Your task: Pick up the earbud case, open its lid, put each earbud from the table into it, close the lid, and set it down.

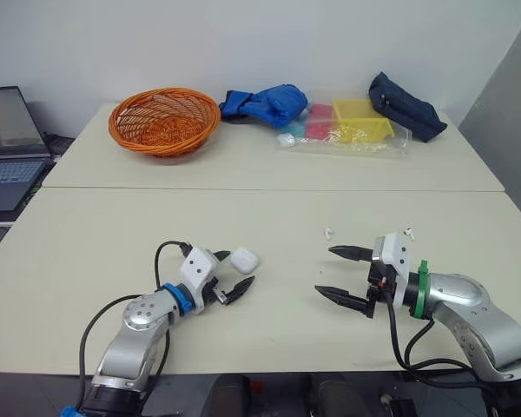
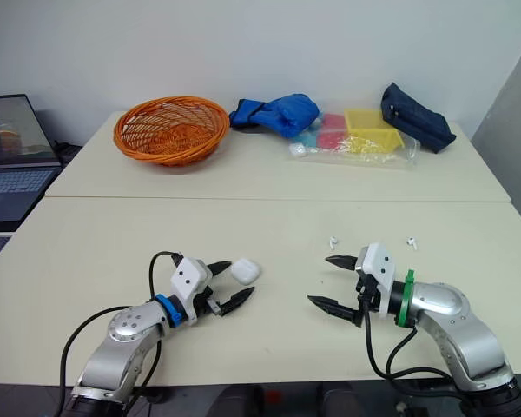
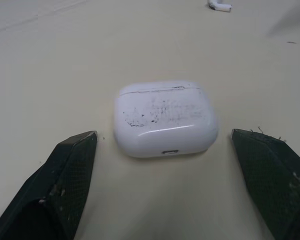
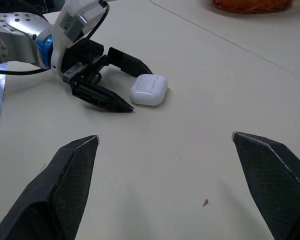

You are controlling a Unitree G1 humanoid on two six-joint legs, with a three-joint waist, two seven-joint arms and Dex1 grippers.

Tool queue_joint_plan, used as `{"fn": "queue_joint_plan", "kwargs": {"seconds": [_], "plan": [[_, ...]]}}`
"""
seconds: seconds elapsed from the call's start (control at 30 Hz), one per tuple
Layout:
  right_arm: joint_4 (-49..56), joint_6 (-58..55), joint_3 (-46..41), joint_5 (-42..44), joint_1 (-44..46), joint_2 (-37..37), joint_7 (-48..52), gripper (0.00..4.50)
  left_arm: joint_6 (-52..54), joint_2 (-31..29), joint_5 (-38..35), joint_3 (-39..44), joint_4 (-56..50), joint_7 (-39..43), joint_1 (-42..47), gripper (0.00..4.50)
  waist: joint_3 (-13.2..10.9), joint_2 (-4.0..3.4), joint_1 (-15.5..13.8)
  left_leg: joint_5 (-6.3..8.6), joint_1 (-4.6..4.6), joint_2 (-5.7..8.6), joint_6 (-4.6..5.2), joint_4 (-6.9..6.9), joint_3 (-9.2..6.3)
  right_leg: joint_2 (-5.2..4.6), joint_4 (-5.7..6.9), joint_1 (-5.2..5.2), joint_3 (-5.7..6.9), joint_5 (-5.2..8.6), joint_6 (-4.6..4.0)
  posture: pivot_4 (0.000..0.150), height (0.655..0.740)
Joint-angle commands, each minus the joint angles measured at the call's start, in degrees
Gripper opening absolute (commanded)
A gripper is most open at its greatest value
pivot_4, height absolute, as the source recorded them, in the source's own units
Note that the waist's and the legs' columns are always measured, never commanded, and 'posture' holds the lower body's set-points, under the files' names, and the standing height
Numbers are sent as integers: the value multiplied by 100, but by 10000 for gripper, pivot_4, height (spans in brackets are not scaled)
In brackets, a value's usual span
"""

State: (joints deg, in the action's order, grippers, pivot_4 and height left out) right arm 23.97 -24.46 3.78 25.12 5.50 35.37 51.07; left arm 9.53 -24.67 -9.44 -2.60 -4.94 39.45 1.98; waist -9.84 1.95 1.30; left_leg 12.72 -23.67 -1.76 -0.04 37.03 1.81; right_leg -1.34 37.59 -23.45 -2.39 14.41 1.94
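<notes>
You have on the near counter (image 1: 95,234) one white earbud case (image 1: 245,259), lying flat with its lid closed and its top scuffed with dark marks. Your left gripper (image 1: 240,268) is low at the counter with its two black fingers spread wide, one on each side of the case. The left wrist view shows a gap between the case and each finger, so the gripper holds nothing. Your right gripper (image 1: 324,270) is well to the right of the case, level above the counter, fingers also spread wide and empty. You have two white earbuds loose on the counter: the first earbud (image 1: 328,233) lies just beyond the right gripper's far finger, and the second earbud (image 1: 408,232) lies further right, beside the white housing of that wrist. On the far counter you have an orange wicker basket (image 1: 164,120) at the left, a blue cloth bundle (image 1: 265,102) in the middle, then a pink tray (image 1: 319,117) and a yellow tray (image 1: 362,120) with a clear plastic bag (image 1: 347,143) in front of them, and a dark navy pouch (image 1: 405,106) at the right. An open laptop (image 1: 9,143) stands off the counter's left edge.
</notes>
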Motion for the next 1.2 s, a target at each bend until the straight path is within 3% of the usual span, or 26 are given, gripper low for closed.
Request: {"fn": "queue_joint_plan", "kwargs": {"seconds": [0.03,0.23,0.43,0.7,0.83,1.0,1.2], "plan": [[118,4,7,54,39,25,37,45000,2,110,99,-102,100,-159,35,44815,0,0,-10,0,1,0,0,0,2,-1,0,1,0,0,0,1500,7400],[93,14,29,53,73,17,46,45000,-353,115,79,-74,496,-62,74,44815,4,-8,-43,0,21,0,0,-1,4,-3,1,16,-2,-1,0,1500,7400],[38,40,65,42,127,-1,59,45000,-816,167,22,-128,908,179,113,27825,11,-19,-60,0,26,-1,0,-3,5,-3,2,19,-2,0,-1,1500,7400],[22,131,83,-42,48,-32,9,45000,-1042,111,52,-13,1071,118,11,27829,22,-37,-100,0,29,-2,0,-3,8,-4,2,19,-4,1,-3,1500,7400],[-29,191,64,-94,4,-49,30,45000,-1560,-277,118,124,1390,395,170,27829,22,-39,-93,0,32,-10,0,-7,6,0,2,19,-1,3,-7,1500,7400],[-75,219,-23,-45,-29,1,103,45000,-2619,-905,178,156,2218,993,1097,27829,18,-34,-79,0,42,-23,0,-12,0,17,9,16,3,3,-26,1500,7400],[-96,-424,-286,469,514,-43,-56,45000,-3635,-1202,205,1,3169,1826,2392,27829,9,-21,-98,0,-4,-15,0,-5,9,18,4,-19,7,0,-26,1500,7400]]}}
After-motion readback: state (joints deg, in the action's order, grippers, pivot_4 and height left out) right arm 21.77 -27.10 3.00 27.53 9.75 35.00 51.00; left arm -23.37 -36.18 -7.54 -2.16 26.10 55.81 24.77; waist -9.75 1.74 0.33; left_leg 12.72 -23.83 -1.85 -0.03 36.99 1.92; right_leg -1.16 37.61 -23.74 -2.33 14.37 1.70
